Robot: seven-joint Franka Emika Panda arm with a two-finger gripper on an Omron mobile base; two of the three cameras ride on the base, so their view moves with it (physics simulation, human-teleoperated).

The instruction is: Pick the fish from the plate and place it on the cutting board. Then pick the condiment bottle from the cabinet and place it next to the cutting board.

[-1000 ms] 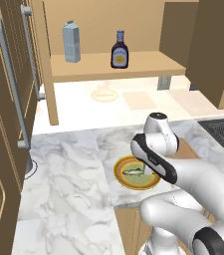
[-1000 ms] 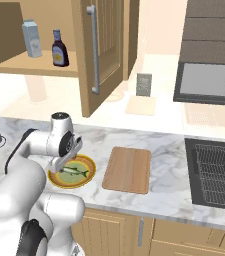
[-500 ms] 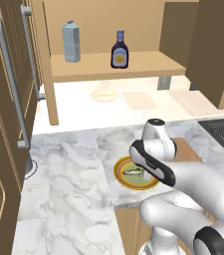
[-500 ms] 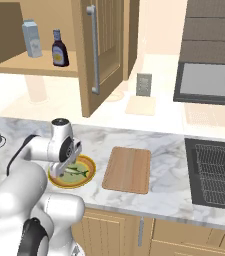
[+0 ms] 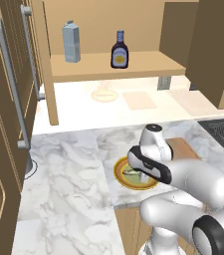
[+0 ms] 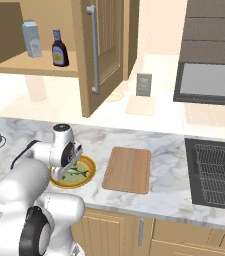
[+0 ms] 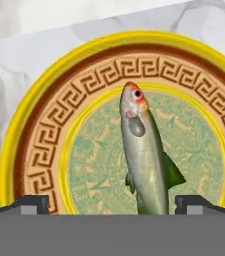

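So the gripper [image 7: 111, 206] is hanging right over the plate [image 7: 44, 135] with its jaws spread wide apart, nothing between them gripped. In the hand view the two dark fingertips [image 7: 30, 204] sit on either side of the fish [image 7: 144, 155], whose tail end runs down between them. Can't tell whether the tips are touching the plate or just above it.

The fish lies in the pale green middle of the plate, its reddish head pointing away from the hand. From the right base view you can see the fish [image 6: 77, 172] on the plate [image 6: 88, 163] with the gripper [image 6: 68, 169] low over it, and the cutting board [image 6: 128, 169] lying flat just beside the plate, on the side towards the sink [image 6: 216, 172]. All of that sits on the marble counter [image 6: 174, 192].

In the left base view the arm covers part of the plate [image 5: 121, 174]. Up on the open cabinet's [image 5: 133, 64] shelf, the brown sauce bottle [image 5: 119, 50] stands upright, well apart from a grey-blue carton [image 5: 71, 42].
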